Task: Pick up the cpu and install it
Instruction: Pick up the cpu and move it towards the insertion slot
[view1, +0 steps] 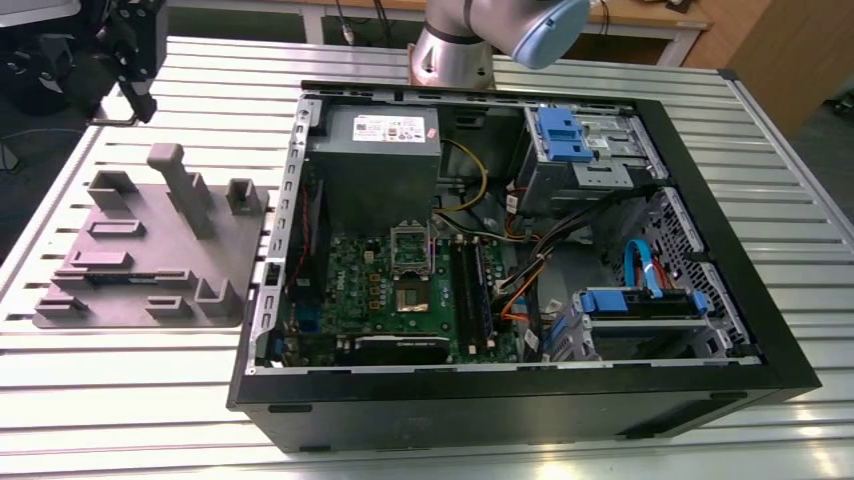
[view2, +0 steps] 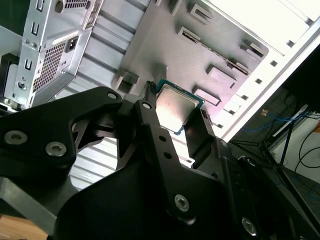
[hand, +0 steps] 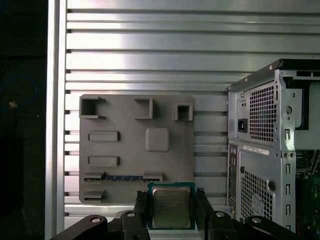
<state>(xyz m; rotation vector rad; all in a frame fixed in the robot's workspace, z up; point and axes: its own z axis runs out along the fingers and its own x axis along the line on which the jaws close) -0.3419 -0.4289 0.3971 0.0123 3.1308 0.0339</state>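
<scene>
Hanging clamped by two opposite edges, the cpu (hand: 171, 207) faces both wrist cameras with its metal top. The black fingers (hand: 141, 206) of the gripper (hand: 171, 200) are drawn in narrow on it. It is lifted clear, with the grey plate (hand: 137, 145) and slatted table (hand: 150, 50) below, on the exterior view's left of the case (view1: 534, 400).

Pick-up looks done; install is not. The motherboard (view1: 387, 300) lies flat inside the open case. Its socket (view1: 411, 296) looks uncovered, with its frame (view1: 407, 243) raised on the far side, though I cannot tell whether it is empty.

The case's left wall stands between plate and motherboard. Upright blocks (view1: 180, 185) rise from the plate, and cables (view1: 514, 300) crowd the socket's right.
</scene>
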